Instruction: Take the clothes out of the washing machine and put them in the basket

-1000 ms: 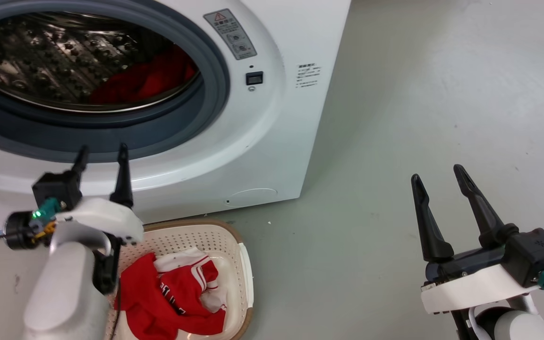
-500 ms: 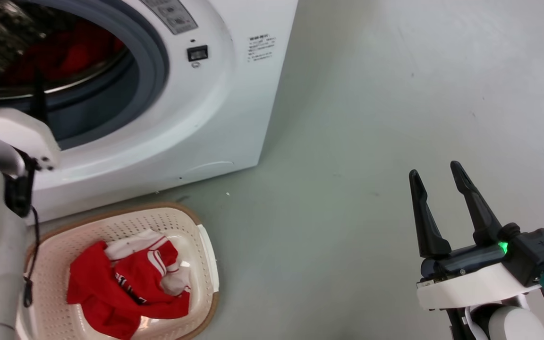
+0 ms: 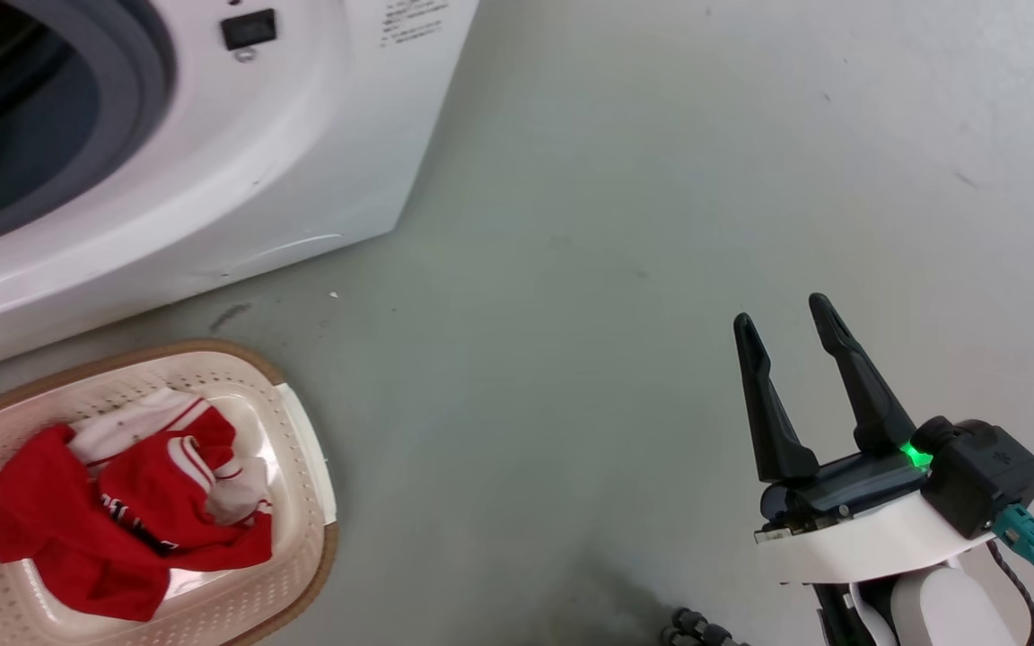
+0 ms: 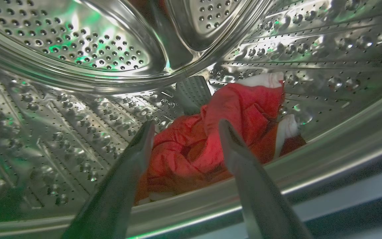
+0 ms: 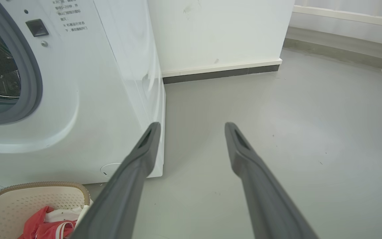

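Clothes (image 4: 211, 139): I see one red heap low inside the washing machine (image 3: 257, 179), with my left gripper (image 4: 186, 123) spread wide before it, empty. More lie in the basket (image 3: 302, 467), near left. Right gripper (image 3: 780, 311) is wide and empty over the floor (image 3: 616, 224).

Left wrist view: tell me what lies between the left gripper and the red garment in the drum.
Nothing: the left wrist view shows the open left gripper framing the red garment, no object between them.

Grey floor (image 3: 661, 179); white wall (image 5: 221, 30), dark baseboard (image 5: 221, 73).
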Robot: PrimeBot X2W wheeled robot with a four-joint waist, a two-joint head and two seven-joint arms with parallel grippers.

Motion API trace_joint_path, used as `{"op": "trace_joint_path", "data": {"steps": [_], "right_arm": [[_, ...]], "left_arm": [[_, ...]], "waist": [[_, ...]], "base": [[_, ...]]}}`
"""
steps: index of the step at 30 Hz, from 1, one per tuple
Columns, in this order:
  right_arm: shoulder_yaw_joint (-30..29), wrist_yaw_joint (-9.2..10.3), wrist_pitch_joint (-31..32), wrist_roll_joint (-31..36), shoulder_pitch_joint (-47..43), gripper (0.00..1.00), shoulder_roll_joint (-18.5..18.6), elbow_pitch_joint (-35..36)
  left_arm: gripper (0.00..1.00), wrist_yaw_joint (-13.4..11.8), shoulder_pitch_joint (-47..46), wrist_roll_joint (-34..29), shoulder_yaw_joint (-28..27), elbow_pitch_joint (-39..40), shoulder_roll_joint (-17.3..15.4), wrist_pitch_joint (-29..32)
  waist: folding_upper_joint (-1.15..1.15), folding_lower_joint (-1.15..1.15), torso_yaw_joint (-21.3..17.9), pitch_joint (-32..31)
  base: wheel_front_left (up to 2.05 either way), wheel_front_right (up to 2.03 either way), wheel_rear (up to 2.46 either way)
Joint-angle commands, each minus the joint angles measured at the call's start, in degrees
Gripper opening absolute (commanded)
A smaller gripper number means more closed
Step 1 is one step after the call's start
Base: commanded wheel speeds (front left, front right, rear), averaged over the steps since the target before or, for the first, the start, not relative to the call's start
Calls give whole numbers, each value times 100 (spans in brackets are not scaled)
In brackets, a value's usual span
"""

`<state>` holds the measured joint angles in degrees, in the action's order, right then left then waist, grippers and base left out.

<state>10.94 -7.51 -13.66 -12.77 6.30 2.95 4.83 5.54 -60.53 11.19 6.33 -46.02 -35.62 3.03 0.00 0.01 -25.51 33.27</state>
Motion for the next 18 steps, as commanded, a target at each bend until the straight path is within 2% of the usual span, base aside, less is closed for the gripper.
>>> {"op": "trace_joint_path", "data": {"steps": [1,2,10,13,18], "right_arm": [[29,4,-28,-62,126,100,-13,-20],[127,4,-77,-107,139,100,-12,-78],[357,4,-146,-245,178,100,-13,-157],[419,4,-145,-308,176,100,-13,-157],[375,4,-151,-363,57,100,-13,-61]], "left_arm": [[100,10,-118,-30,39,-10,-30,58],[100,71,-404,-69,133,-92,-216,285],[100,162,-1185,-181,467,-255,-617,1019],[100,179,-1463,-213,621,-282,-739,1317],[100,192,-1921,-169,974,-293,-734,1922]], "waist": [[0,-1,-196,205],[0,-1,-320,319],[0,-1,-638,566],[0,-1,-746,685],[0,-1,-733,868]], "base": [[0,0,0],[0,0,0],[0,0,0],[0,0,0],[0,0,0]]}}
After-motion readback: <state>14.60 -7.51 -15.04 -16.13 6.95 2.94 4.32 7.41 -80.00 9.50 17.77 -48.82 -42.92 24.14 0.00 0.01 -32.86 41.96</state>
